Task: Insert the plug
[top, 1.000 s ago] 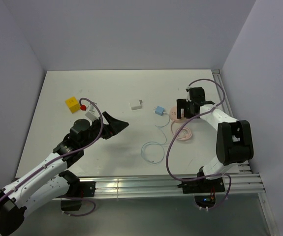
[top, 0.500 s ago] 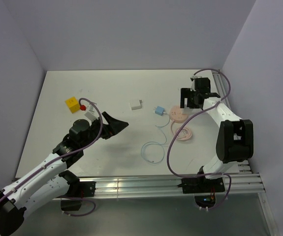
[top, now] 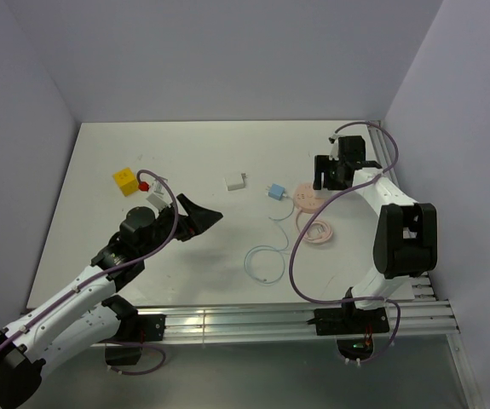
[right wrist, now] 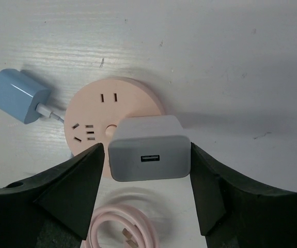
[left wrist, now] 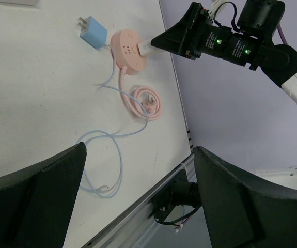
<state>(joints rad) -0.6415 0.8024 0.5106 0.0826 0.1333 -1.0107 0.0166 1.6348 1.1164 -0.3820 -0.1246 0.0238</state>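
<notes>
Yellow block (top: 124, 180): upper left of the top view, on the table (top: 185, 153).
Left pincer (top: 200, 213): left of centre, fingers spread wide, nothing between them.
White adapter (top: 235, 180): above centre, lying alone.
Plug (top: 273, 192): right of centre on the table, just left of the pink socket (top: 306, 197), prongs pointing away from it, ungripped.
Right pincer (right wrist: 146, 146): upper right, closing on a white charger (right wrist: 148, 157) over the socket; contact unclear.

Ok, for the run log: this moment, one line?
right pincer: closing on white adapter at pink socket | left pincer: open, empty | blue plug: on table
</notes>
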